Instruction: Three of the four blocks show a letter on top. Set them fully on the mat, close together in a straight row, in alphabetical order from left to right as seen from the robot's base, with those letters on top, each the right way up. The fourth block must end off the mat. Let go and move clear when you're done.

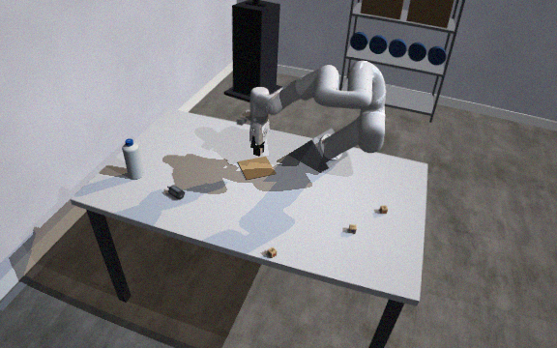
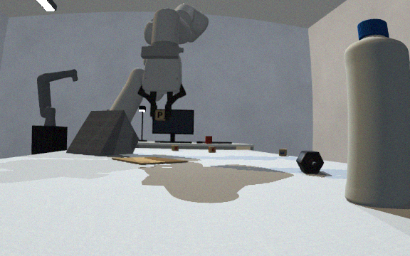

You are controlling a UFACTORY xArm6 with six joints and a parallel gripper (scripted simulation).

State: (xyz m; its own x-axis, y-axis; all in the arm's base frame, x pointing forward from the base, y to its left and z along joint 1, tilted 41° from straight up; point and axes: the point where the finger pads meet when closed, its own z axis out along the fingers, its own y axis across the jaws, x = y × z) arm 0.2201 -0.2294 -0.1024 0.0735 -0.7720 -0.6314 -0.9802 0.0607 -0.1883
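My gripper (image 1: 257, 148) (image 2: 160, 112) is shut on a small wooden block (image 2: 159, 115) that shows a letter P on the side facing the exterior camera. It holds the block in the air above the far edge of the tan mat (image 1: 258, 169) (image 2: 148, 160). Three other small wooden blocks lie off the mat near the table's other end: one (image 1: 383, 209), one (image 1: 352, 228) and one (image 1: 272, 252) by the front edge. They also show far back in the exterior view (image 2: 175, 148) (image 2: 211, 149) (image 2: 282, 152). Their letters are too small to read.
A white bottle with a blue cap (image 1: 132, 159) (image 2: 377, 114) stands at the table's left end. A small dark hexagonal weight (image 1: 176, 191) (image 2: 309, 162) lies near it. A grey wedge (image 1: 307, 155) (image 2: 102, 133) sits right beside the mat, by the robot's base.
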